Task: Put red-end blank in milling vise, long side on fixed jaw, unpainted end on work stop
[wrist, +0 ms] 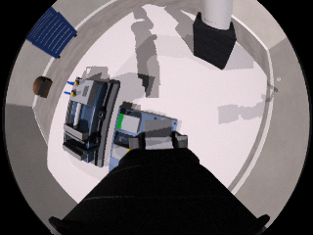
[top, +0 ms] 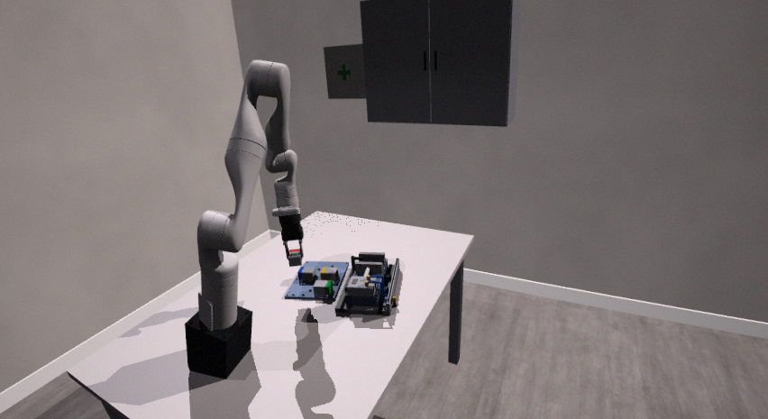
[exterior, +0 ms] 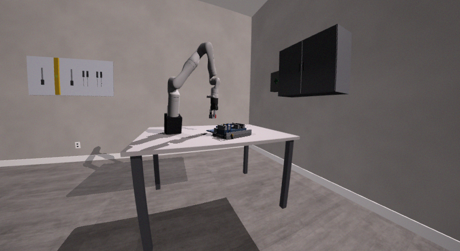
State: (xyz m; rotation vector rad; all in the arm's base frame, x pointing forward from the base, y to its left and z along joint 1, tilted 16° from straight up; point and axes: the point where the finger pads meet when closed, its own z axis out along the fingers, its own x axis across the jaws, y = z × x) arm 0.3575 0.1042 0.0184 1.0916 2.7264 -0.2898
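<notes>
- Red-ended blank (top: 294,251): clamped in the gripper (top: 294,256), held in the air above the near-left edge of the plate (top: 294,293) (the red end shows between the fingers in the top view).
- Plate: blue, flat on the table (top: 408,244); three grey blanks rest on it, marked blue (top: 302,269), yellow (top: 324,267) and green (top: 328,283).
- Vise (top: 367,288): just right of the plate, touching or nearly so.
- Arm base (top: 217,345): black block, well apart from the plate.

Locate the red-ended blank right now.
The red-ended blank is off the blue plate, clamped in the gripper in the air above the plate's arm-side edge.
</notes>
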